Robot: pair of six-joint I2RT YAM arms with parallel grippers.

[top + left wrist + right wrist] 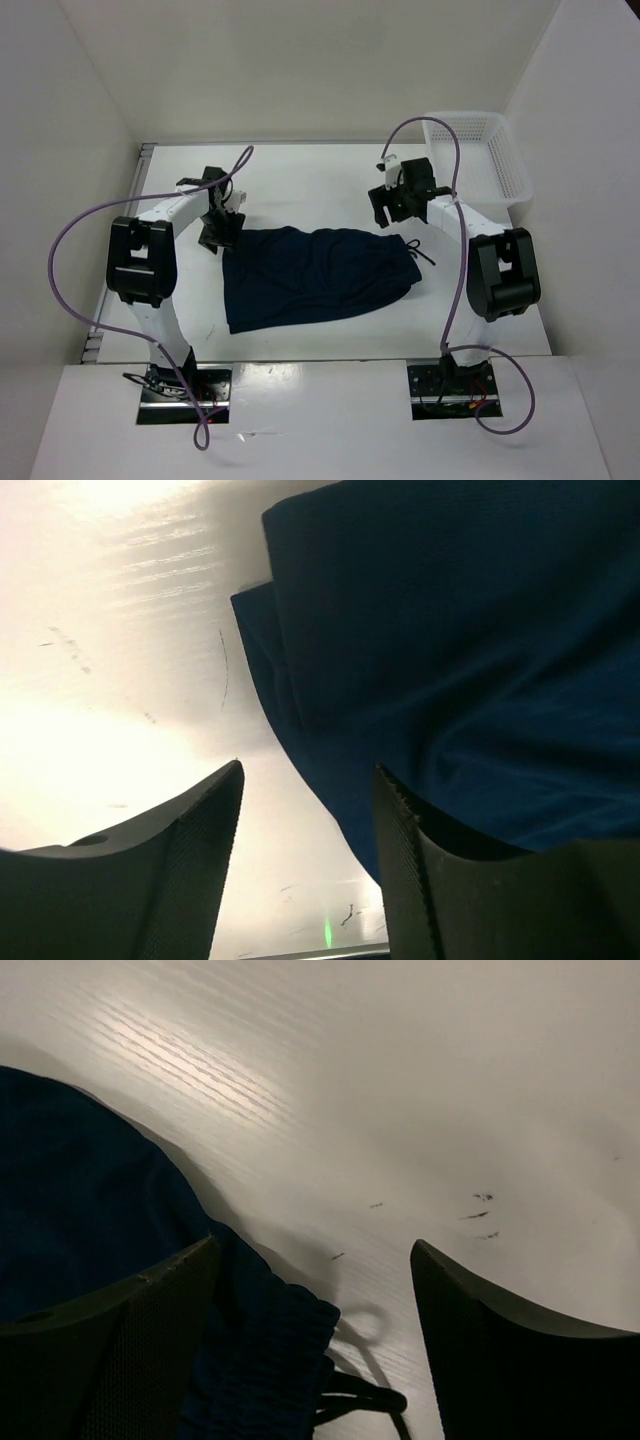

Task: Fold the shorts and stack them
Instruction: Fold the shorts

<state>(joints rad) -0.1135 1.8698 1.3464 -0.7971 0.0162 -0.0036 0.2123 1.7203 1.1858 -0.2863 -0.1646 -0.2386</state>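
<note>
The shorts (320, 275) lie flat mid-table (300, 180), waistband toward the right, hems toward the left. The drawstring (418, 250) trails off the waist end. The left wrist view shows two offset layers at the hem corner, so prob. one leg is already laid over the other.

Left gripper (220, 228) hovers at the far-left hem corner w/ jaws apart and nothing held. In its own cam the shorts' edge (460, 660) runs under the right-hand finger (420, 880), w/ part cloth, part bare table between the tips (310, 775). Right gripper (395, 200) sits over the far waistband corner, also spread wide and empty. Its cam shows the ribbed waistband (280, 1350) and drawstring loop (360, 1400) by one finger, and the other finger is over bare tabletop.

Both are placed at the two far corners, likely so each can pinch one and carry that long edge toward the near side for the next fold. Only the left is straddling cloth yet, so the right needs a small shift inward before closing.

White mesh basket (512, 165) stands far right, well apart from the shorts.
</note>
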